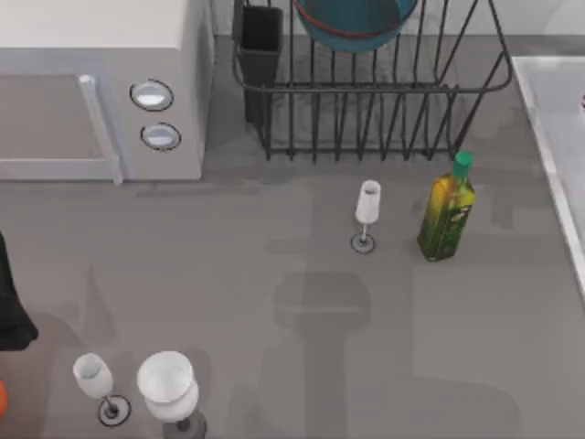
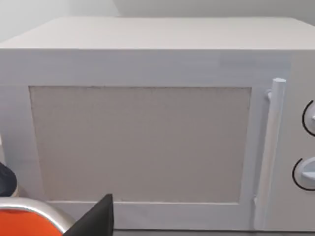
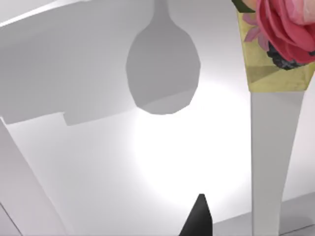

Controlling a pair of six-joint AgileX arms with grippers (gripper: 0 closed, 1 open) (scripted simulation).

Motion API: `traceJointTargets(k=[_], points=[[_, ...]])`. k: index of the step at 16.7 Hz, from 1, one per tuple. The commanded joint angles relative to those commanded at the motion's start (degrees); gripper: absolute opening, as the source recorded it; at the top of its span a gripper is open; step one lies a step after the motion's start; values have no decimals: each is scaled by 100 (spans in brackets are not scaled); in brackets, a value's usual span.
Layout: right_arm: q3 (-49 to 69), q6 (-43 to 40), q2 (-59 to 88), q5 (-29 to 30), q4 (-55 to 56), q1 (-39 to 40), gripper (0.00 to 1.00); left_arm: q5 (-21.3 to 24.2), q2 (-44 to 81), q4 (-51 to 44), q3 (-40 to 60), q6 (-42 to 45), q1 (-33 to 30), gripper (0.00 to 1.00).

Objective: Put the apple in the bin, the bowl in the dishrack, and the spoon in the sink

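Note:
The blue bowl (image 1: pixel 355 23) with its reddish rim sits inside the black wire dishrack (image 1: pixel 366 101) at the back. The pale sink (image 1: pixel 558 119) lies along the table's right edge. In the right wrist view a slim thing with a white stem and a pink flowered top, seemingly the spoon (image 3: pixel 278 29), hangs close over the sink's pale floor (image 3: pixel 162 162), where a spoon-shaped shadow falls. A dark tip of my right gripper (image 3: pixel 199 219) shows below it. My left arm (image 1: pixel 14 315) is at the table's left edge, facing the microwave. The apple is out of view.
A white microwave (image 1: pixel 101 82) (image 2: pixel 147 137) fills the back left. An olive oil bottle (image 1: pixel 448 210) and a small wine glass (image 1: pixel 366 215) stand before the rack. Two more glasses (image 1: pixel 169 389) stand front left, near an orange, grey-rimmed thing (image 2: pixel 24 223).

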Motion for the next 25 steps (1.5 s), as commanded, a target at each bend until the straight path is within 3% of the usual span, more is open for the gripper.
traceJointTargets(k=[5,13,18,25], points=[[-105,12,-39,-2,104,16,0,0,0,0,0,0,0,100],[-1482,2,-260,-4,1203,-1,0,0,0,0,0,0,0,100],[-1549,-5,-275,-4,1274,-3,0,0,0,0,0,0,0,100],[-1549,-5,-275,-4,1274,-3,53,0,0,0,0,0,0,100]])
